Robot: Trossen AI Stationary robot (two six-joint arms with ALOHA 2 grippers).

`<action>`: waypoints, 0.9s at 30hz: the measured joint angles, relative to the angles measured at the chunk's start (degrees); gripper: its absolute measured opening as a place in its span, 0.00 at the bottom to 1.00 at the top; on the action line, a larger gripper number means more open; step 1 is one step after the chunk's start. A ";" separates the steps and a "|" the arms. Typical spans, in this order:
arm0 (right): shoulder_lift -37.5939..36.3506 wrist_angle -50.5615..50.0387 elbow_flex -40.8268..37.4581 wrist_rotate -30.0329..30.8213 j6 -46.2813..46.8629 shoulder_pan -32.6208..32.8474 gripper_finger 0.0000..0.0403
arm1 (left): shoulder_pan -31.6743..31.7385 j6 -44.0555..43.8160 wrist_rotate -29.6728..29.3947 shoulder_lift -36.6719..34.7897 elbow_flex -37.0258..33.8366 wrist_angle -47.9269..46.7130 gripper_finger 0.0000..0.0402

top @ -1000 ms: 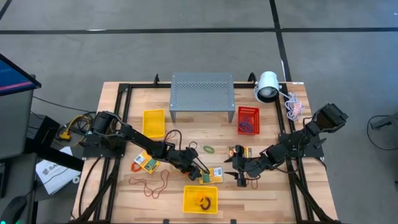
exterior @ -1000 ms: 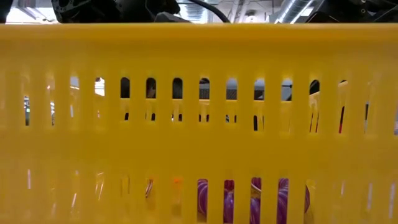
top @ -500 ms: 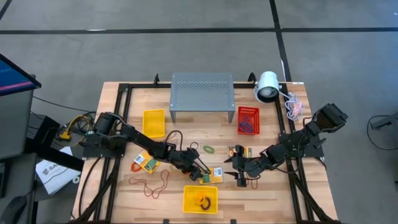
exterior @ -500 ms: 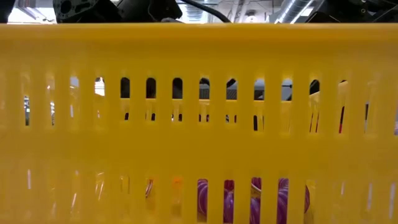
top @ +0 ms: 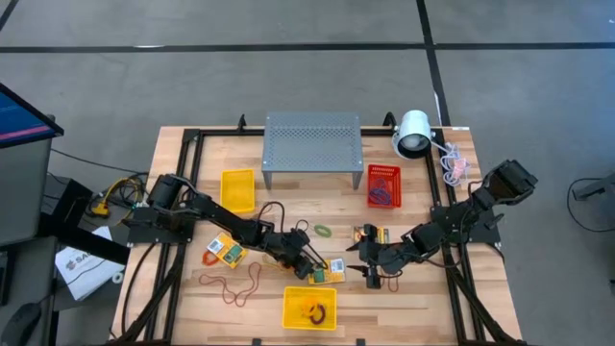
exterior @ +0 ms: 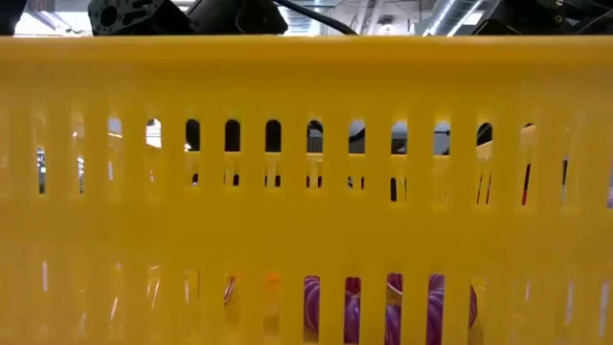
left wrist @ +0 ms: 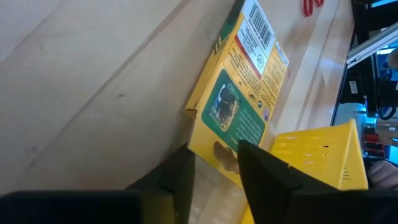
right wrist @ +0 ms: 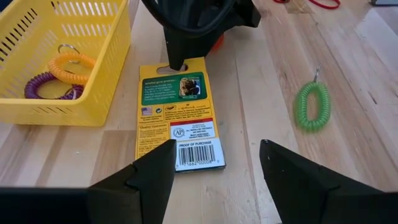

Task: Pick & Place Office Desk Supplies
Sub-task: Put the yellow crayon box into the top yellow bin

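Note:
A flat yellow-and-green crayon box [top: 333,269] lies on the table just beyond the front yellow basket [top: 309,308]. My left gripper [top: 312,269] is closing on its hang-hole end. My right gripper [top: 373,274] stands open at the box's barcode end [right wrist: 198,152], touching nothing. Two more crayon boxes [top: 224,252] [top: 368,234] lie flat on the wood. A green coil band [top: 322,231] lies on the table beyond the box, and thin rubber-band loops [top: 235,286] lie at the front left. My left gripper has yet to pinch the crayon box's hang-hole end [left wrist: 217,152] between its two fingers. It comes slanting down from the table's left, its fingers along the box. One finger [left wrist: 183,177] is at the box's side edge, the other [left wrist: 261,171] over its printed face. The box lies on the table.
The front basket [right wrist: 56,62] holds orange and purple coil bands, and its slotted wall [exterior: 306,192] fills the low view. A second yellow basket [top: 238,189], a red basket [top: 382,185], the grey perforated stand [top: 312,144] and the white lamp [top: 413,133] stand farther back.

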 joint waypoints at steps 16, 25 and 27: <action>0.00 0.22 0.00 -0.01 0.05 0.00 0.56 | 0.65 4.58 1.51 -0.39 -0.14 3.14 0.01; 0.00 0.34 0.02 -0.04 0.20 0.02 0.56 | 1.83 7.67 2.07 -3.56 -0.13 2.98 0.01; 0.00 0.36 0.02 -0.04 0.20 0.02 0.56 | 1.88 8.58 2.12 -4.78 -0.14 2.83 0.01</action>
